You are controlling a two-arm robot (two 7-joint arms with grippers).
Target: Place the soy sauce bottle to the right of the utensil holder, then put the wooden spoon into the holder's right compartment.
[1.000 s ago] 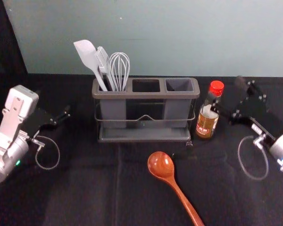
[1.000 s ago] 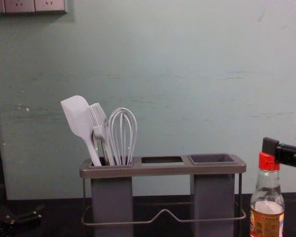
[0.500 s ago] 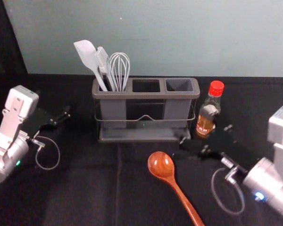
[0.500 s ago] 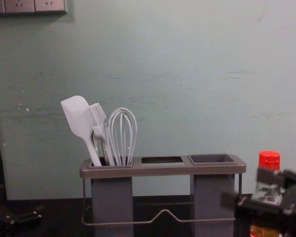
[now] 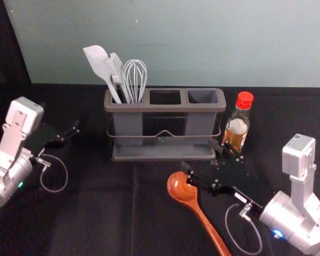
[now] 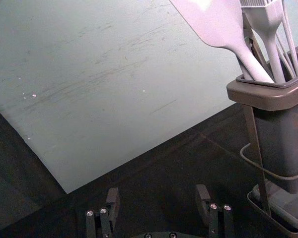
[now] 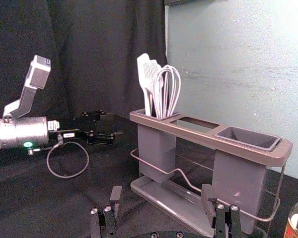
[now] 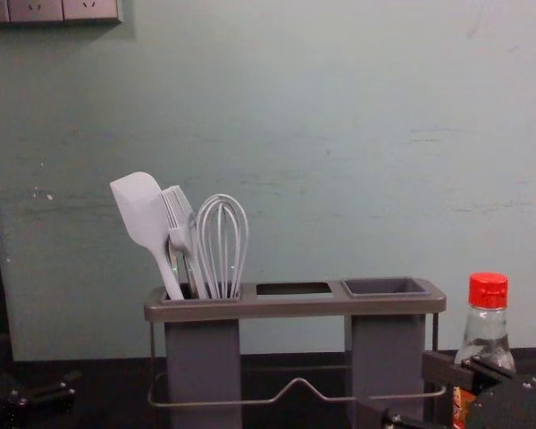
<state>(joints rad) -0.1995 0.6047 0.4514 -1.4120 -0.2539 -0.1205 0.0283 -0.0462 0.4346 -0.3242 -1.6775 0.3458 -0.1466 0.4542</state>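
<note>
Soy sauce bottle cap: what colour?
The cap is red, clearest in the chest view.

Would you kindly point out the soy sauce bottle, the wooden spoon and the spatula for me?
Soy sauce bottle (image 5: 245,100), head view, on its red cap.
Wooden spoon (image 5: 207,225), head view, on its handle.
Spatula (image 8: 141,209), chest view, on its broad blade.

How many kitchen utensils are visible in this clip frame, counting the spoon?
4: a spatula, a brush and a whisk in the left compartment of the holder, and the wooden spoon lying in front. More could be hidden behind those three.
</note>
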